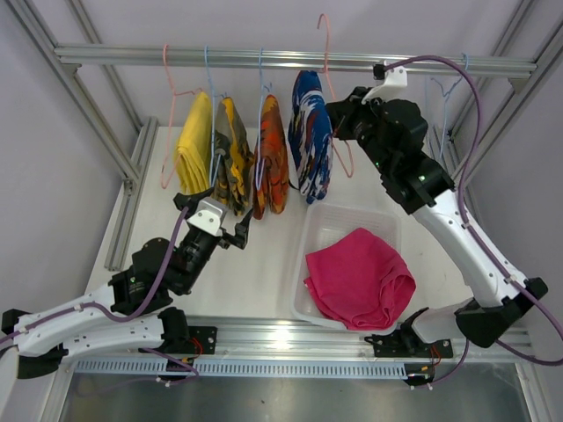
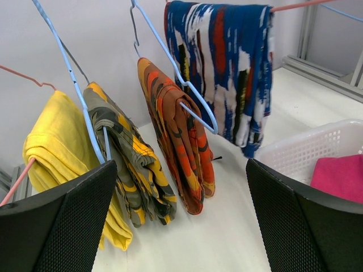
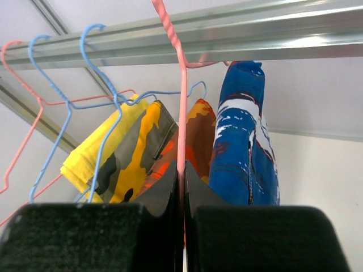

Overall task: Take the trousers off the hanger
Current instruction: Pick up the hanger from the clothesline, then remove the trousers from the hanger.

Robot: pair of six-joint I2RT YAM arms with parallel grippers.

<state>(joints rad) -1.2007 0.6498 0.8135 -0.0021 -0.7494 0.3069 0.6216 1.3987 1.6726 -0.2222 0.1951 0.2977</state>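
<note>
Clamping the pink hanger of the blue trousers, right claw steadies it; left claw, spread wide, likely must tug them off.

Four pairs of trousers hang side by side, each on a hanger, three from the rail and the blue pair from the right gripper. A fifth pair lies in the basket on the table (front right of the row).

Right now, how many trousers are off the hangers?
One done: the pink pair lies in the basket. The right gripper is shut on the pink hanger of the blue pair; the left gripper is open. It, the orange pair, olive pair and yellow pair are left hanging.
</note>
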